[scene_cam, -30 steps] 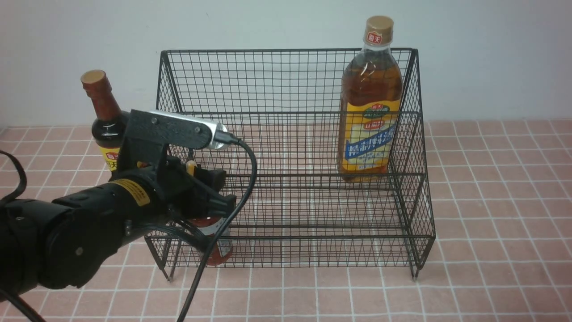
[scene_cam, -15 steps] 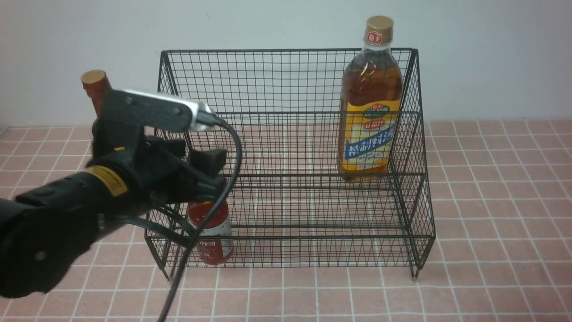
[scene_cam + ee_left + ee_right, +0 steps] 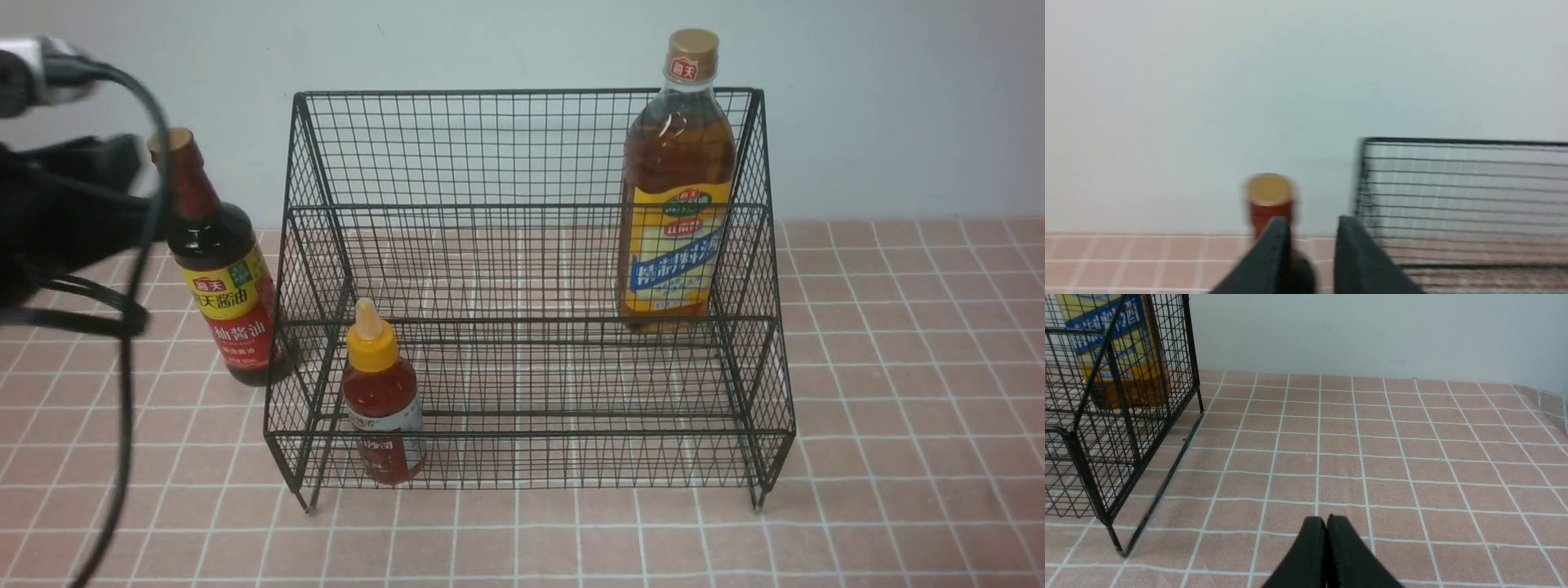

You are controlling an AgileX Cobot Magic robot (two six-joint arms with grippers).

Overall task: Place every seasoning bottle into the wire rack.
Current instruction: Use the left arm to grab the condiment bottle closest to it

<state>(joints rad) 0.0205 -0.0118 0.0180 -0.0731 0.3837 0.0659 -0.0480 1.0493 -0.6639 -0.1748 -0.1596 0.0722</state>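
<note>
Since a second ago your left arm has backed out of the rack [image 3: 522, 93] and swung away to the left edge of the front view, leaving the small red bottle [image 3: 382, 412] standing alone in the lower tier's front left corner. Your left gripper [image 3: 1312, 222] has its jaws a little apart with nothing between them; your right gripper [image 3: 1326, 519] is pressed together and empty, low over the tiles [image 3: 898, 367] to the rack's right. The amber bottle [image 3: 673, 204] stands upright on the upper tier at the right, so only the dark bottle [image 3: 224, 294] is left outside, upright just beside the rack's left wall. That closeness is your risk: a finger going in on the rack side could catch the wire or shove the bottle over, and the dangling cable [image 3: 124, 408] crossing in front of its neck could drag it. Come at it from the open tiles on its left and front, lift above the top rim, and use the wide bare middle of either tier
</note>
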